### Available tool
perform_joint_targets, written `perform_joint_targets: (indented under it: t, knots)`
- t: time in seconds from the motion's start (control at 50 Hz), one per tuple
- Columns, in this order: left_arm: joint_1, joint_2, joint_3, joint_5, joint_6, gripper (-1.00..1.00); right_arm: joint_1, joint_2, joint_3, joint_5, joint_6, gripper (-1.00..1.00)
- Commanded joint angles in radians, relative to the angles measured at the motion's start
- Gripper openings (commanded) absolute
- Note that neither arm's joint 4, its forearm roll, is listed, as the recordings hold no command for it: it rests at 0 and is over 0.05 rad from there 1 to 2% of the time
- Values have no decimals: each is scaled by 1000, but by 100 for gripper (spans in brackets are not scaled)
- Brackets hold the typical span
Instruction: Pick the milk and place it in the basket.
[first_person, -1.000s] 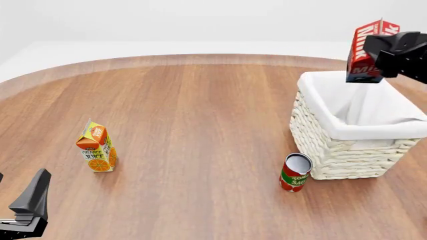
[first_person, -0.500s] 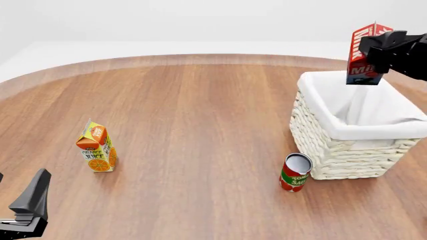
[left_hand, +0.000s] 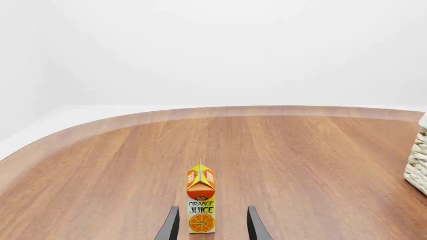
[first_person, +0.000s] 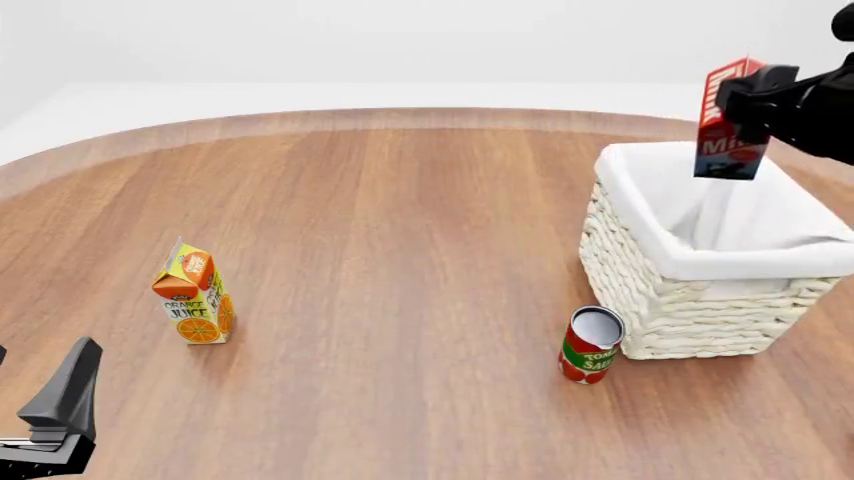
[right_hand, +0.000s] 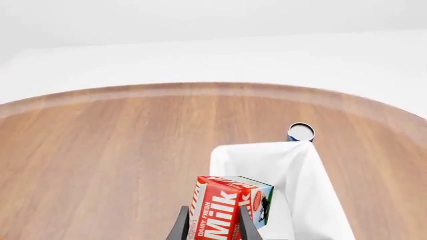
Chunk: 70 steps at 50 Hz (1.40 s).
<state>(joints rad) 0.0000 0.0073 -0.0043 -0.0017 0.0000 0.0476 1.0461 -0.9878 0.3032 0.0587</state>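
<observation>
The milk (first_person: 727, 135), a red carton with white lettering, hangs in my right gripper (first_person: 750, 103) above the far part of the basket (first_person: 694, 262), clear of the white lining. In the right wrist view the milk (right_hand: 230, 207) sits between the two fingers, with the basket's lining (right_hand: 297, 175) below and beyond it. My left gripper (first_person: 60, 410) is open and empty at the near left of the table. In the left wrist view my left gripper (left_hand: 210, 231) has its fingers apart.
An orange juice carton (first_person: 196, 295) stands at the left, ahead of the left gripper; it also shows in the left wrist view (left_hand: 201, 200). A red tomato sauce can (first_person: 590, 345) stands against the basket's near left corner. The basket's edge (left_hand: 419, 165) shows in the left wrist view.
My right gripper has carried the milk a little to the left and down over the basket, and the carton stands more upright. The left arm has not moved.
</observation>
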Motion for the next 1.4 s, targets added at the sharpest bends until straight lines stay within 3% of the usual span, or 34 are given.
perform_joint_targets:
  t: [0.02,0.46,0.84,1.4]
  knots:
    - [0,0,0,0,0,100,-17,24,-9,-31,36,-100]
    - [0,0,0,0,0,100,-60,81,5,-78,54,-100]
    - [0,0,0,0,0,100,-88,124,61,-151,104,-100]
    - [0,0,0,0,0,100,-112,219,81,-225,103,-100]
